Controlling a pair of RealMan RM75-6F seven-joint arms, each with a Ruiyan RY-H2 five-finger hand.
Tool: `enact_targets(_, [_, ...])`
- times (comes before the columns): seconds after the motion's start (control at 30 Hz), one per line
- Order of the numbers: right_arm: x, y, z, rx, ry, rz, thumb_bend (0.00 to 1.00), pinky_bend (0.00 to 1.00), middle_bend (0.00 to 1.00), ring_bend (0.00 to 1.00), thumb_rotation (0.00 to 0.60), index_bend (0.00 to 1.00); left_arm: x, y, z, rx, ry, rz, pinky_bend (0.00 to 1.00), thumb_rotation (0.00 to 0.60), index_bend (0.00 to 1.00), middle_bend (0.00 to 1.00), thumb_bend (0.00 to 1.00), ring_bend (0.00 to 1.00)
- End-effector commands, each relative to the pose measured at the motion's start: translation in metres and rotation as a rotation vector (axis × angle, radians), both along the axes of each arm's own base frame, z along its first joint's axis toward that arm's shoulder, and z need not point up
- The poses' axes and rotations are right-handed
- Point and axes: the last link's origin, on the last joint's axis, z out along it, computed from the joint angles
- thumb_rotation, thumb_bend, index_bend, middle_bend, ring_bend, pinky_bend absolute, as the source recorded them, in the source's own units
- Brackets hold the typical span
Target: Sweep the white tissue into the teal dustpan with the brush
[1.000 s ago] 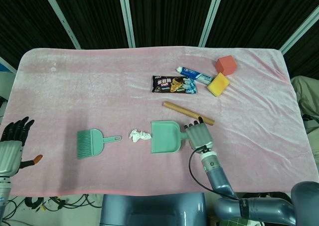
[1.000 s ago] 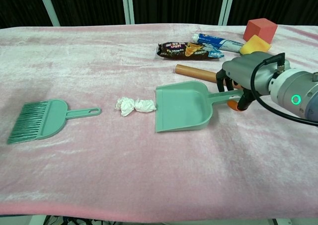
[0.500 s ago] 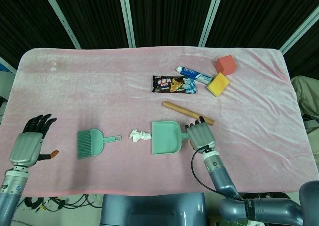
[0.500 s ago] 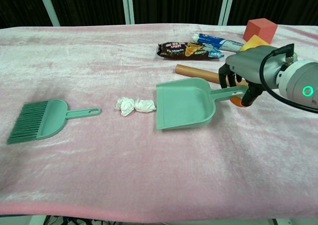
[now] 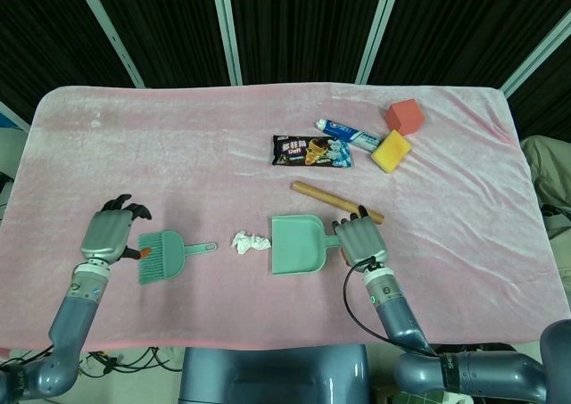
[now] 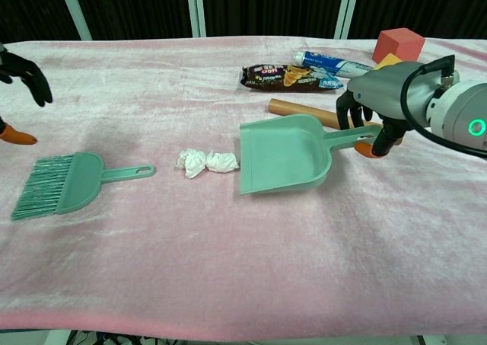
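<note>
The crumpled white tissue (image 5: 250,241) (image 6: 205,161) lies on the pink cloth between the brush and the dustpan. The teal brush (image 5: 163,253) (image 6: 64,183) lies flat, bristles to the left and handle toward the tissue. My left hand (image 5: 111,234) (image 6: 23,71) hovers just left of the brush head, fingers apart and holding nothing. The teal dustpan (image 5: 296,243) (image 6: 282,158) sits with its mouth facing the tissue, a small gap between them. My right hand (image 5: 359,239) (image 6: 378,103) grips the dustpan's handle.
A wooden rod (image 5: 335,201) (image 6: 303,110) lies just behind the dustpan and right hand. Further back are a snack packet (image 5: 310,150) (image 6: 278,76), a toothpaste tube (image 5: 350,135) (image 6: 327,62), a red cube (image 5: 403,116) (image 6: 398,44) and a yellow sponge (image 5: 391,150).
My left hand has moved in from the table's left edge to just beside the brush head. The right hand and dustpan have shifted only slightly; tissue and brush are unmoved.
</note>
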Motion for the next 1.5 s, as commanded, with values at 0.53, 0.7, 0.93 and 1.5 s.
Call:
enact_targets(0.53, [-0.006, -0.003, 0.003, -0.003, 0.004, -0.015, 0.50, 0.17, 0.57, 0.34, 0.600, 0.68, 0.042, 0.014, -0.079, -0.100, 0.000, 0.075, 0.19, 0.600, 0.44, 0.43, 0.22, 0.12])
enact_targets(0.7, [-0.009, -0.004, 0.003, -0.003, 0.002, -0.021, 0.50, 0.17, 0.57, 0.34, 0.600, 0.68, 0.049, 0.015, -0.091, -0.121, 0.009, 0.079, 0.19, 0.600, 0.44, 0.44, 0.22, 0.12])
enact_targets(0.93, [-0.011, -0.005, 0.004, -0.006, 0.002, -0.022, 0.51, 0.17, 0.57, 0.34, 0.600, 0.68, 0.056, 0.015, -0.102, -0.133, 0.010, 0.078, 0.20, 0.600, 0.46, 0.48, 0.22, 0.14])
enact_targets(1.5, [-0.015, -0.006, 0.004, -0.009, 0.005, -0.031, 0.51, 0.17, 0.57, 0.34, 0.600, 0.68, 0.051, 0.010, -0.109, -0.124, 0.045, 0.095, 0.23, 0.600, 0.49, 0.53, 0.23, 0.17])
